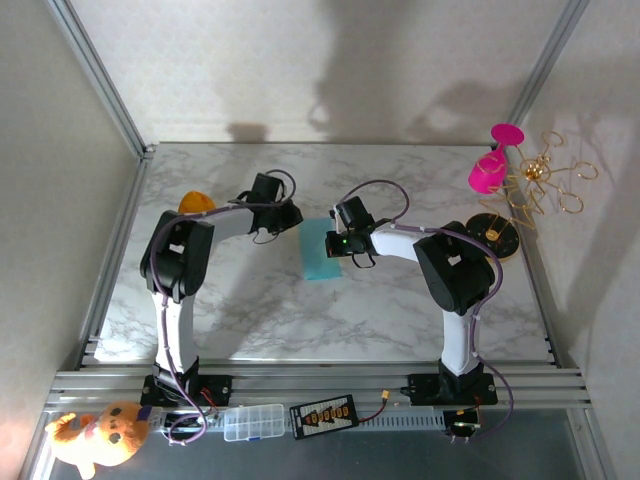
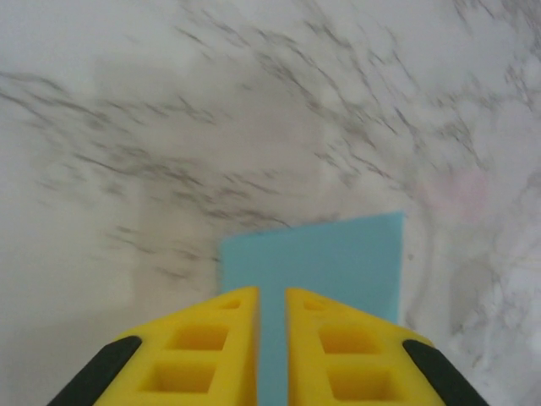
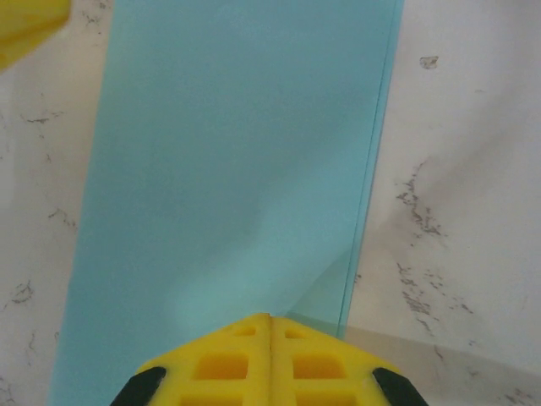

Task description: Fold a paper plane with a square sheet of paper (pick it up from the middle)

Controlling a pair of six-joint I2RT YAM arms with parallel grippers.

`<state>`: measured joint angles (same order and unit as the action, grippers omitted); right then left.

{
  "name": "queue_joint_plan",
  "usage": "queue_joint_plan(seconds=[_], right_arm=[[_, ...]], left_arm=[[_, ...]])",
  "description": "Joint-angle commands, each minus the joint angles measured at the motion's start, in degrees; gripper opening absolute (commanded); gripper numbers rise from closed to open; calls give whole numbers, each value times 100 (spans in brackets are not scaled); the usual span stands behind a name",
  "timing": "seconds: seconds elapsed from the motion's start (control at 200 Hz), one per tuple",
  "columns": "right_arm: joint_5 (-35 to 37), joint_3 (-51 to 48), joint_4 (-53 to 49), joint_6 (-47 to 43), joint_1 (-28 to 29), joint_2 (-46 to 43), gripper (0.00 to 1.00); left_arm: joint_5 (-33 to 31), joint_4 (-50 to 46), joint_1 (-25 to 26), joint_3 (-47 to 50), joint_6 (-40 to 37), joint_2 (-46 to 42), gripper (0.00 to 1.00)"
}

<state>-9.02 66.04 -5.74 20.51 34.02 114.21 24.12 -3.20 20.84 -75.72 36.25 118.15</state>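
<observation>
Between pale walls (image 1: 300, 60), the marble table (image 1: 250, 310) bears teal paper (image 1: 322, 255).

Square sheet of paper (image 1: 321, 252) on table (image 1: 400, 310) — between left gripper (image 2: 271, 298), right gripper (image 3: 270, 321)

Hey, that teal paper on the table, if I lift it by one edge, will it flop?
Probably floppy: the sheet of paper looks very thin, so it would likely sag. It lies flat on the smooth marble table, so a push may just slide it.
</observation>
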Motion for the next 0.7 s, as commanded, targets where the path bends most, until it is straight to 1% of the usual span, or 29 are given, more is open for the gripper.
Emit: queue_joint_plan(seconds=[0.0,0.125,0.22,0.351,0.486,0.556,0.606,0.696], right_arm=[[970,-515,-2141,-114,-211,731,2],[977,-369,-2195,-141,-209,648,5],[814,-161,-2203,-144,-211,535,8],[10,203,-1929,-200,-220,189,12],[-804,327,-1315,-4,-220,-435,16],[-1261,172,-831,273,-208,-726,15],[-1535,1,-475,512,-179,-867,11],[-1784,-195,-32,934,-45,-919,4]], left_arm=[[81,151,120,12,119,159,14],[-131,-16,135,-39,119,320,11],[-304,-156,140,-48,111,396,10],[-422,-238,143,8,85,469,8],[-456,-223,153,88,91,486,7],[-460,-193,156,123,110,482,7],[-455,-174,157,136,127,484,7],[-428,-138,157,146,152,490,7]])
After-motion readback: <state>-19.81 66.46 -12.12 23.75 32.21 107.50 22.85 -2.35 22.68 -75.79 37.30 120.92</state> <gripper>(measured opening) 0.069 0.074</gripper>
